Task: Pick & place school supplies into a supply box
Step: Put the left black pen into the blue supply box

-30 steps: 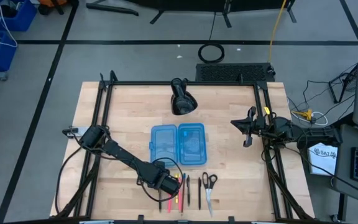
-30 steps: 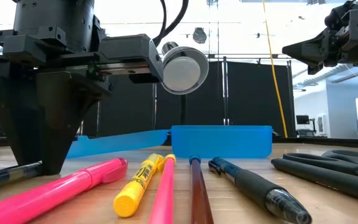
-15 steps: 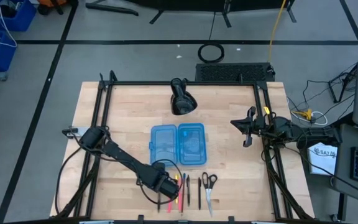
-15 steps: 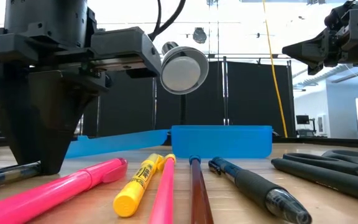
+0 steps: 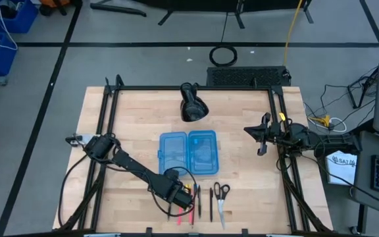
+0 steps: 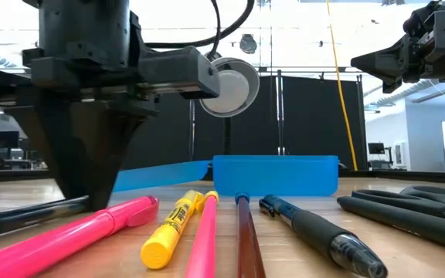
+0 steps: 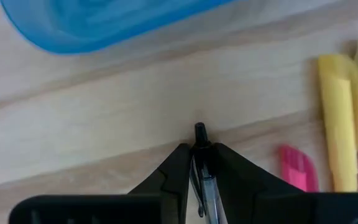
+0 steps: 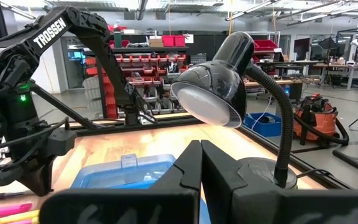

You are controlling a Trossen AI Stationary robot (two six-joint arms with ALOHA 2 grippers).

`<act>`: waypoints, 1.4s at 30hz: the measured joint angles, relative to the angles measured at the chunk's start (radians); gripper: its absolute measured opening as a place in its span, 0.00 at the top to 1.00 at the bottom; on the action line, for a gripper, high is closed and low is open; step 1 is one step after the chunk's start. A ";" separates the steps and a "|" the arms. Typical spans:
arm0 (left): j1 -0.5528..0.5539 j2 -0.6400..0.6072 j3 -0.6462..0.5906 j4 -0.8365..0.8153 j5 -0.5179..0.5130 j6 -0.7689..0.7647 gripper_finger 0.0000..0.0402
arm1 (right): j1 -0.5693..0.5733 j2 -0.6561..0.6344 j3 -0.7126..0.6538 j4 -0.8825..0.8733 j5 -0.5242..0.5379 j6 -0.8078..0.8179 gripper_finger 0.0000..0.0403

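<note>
left claw (image 7: 197,163) clenched on clear black-tipped pen (image 7: 199,144), 6 o'clock surface (image 5: 137,115) edge | right claw (image 5: 260,138) clenched empty, 3 o'clock edge | translucent blue plastic box (image 5: 188,153) open at centre

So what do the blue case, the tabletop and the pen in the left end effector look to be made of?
Blue case: translucent plastic, glossy; the wood shows through it. Tabletop: light wood, matte, with visible grain and plank seams. Pen in the left end effector: seemingly clear plastic barrel with a black tip.

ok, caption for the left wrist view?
Left pincer shut on a clear black-tipped pen, blue pencil case beyond.
</note>
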 joint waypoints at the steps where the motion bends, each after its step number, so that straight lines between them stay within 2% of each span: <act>1: 0.001 0.000 0.000 -0.001 0.001 0.001 0.82 | 0.000 0.000 0.000 0.000 0.000 0.000 1.00; 12: 0.003 -0.028 0.005 0.017 0.008 0.058 0.82 | 0.000 0.000 0.000 0.000 0.000 -0.001 1.00; 19: 0.001 -0.084 0.006 0.021 -0.060 0.082 0.82 | 0.000 0.001 0.000 -0.001 0.001 -0.001 1.00; 24: 0.012 -0.124 0.006 0.021 -0.060 0.123 0.82 | 0.000 0.001 0.000 -0.001 0.001 -0.001 1.00; 32: 0.087 -0.208 0.007 0.023 -0.051 0.221 0.82 | 0.000 0.001 0.000 0.000 0.002 0.002 1.00; 39: 0.173 -0.218 0.007 0.043 0.046 0.329 0.82 | 0.000 0.001 0.000 0.000 0.003 0.000 1.00; 42: 0.210 -0.218 0.007 0.068 0.055 0.380 0.82 | 0.000 0.001 0.000 0.000 0.003 0.002 1.00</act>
